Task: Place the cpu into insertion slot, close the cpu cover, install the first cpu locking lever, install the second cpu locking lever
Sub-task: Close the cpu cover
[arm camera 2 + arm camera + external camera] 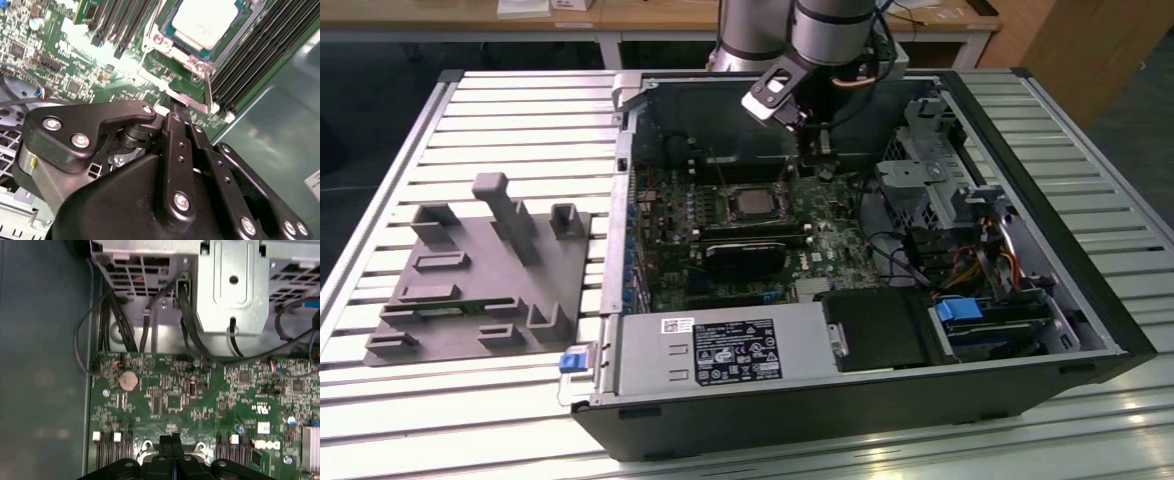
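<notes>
The cpu (pixel 202 20), a flat square chip with a silver-grey top, lies in the insertion slot (pixel 172 44) on the green board, and the exterior view shows it mid-board (pixel 754 203). The cpu cover (pixel 231 36), a thin silvery frame, lies flat around the chip. A thin metal locking lever (pixel 207 90) runs along the socket's side and ends in a bent flat tab (pixel 184 99). My gripper (pixel 175 109) is shut, its black fingers pressed together, with the tip right at that tab. It hangs just beyond the socket, toward the exterior view's right (pixel 825 168), over the board (pixel 171 439).
The open computer case (pixel 1067 300) lies on a slatted table. A silver drive cage (pixel 927 175) and cables (pixel 907 260) stand close on the exterior view's right, a black block (pixel 747 258) sits near the socket, and the power supply (pixel 720 352) is in front. A grey fixture (pixel 480 270) lies outside.
</notes>
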Robot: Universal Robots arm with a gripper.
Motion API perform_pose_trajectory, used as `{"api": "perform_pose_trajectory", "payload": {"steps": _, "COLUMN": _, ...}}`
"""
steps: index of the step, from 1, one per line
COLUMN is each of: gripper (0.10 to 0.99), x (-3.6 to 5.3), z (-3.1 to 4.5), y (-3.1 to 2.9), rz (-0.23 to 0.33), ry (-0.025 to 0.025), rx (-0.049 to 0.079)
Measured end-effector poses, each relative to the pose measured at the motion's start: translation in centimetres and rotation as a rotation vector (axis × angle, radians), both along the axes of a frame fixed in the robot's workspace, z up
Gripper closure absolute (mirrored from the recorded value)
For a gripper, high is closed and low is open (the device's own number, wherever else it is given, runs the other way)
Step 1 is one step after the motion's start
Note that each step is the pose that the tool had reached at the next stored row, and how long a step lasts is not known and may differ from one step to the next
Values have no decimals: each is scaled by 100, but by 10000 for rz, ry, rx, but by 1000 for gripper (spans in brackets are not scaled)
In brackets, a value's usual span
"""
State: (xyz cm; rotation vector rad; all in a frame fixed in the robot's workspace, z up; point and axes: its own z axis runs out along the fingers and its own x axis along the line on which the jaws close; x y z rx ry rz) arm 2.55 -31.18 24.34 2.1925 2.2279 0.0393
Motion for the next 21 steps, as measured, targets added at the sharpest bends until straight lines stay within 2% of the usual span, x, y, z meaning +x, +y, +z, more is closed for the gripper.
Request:
{"api": "perform_pose_trajectory", "payload": {"steps": 6, "gripper": 980, "x": -101, "z": -9, "y": 0, "rz": 0, "ry": 0, "rx": 0}}
{"api": "perform_pose_trajectory", "payload": {"steps": 16, "gripper": 980, "x": -163, "z": -34, "y": 0, "rz": 1, "ry": 0, "rx": 1}}
{"api": "perform_pose_trajectory", "payload": {"steps": 21, "gripper": 980, "x": -188, "z": -76, "y": -4, "rz": 1, "ry": 1, "rx": -1}}
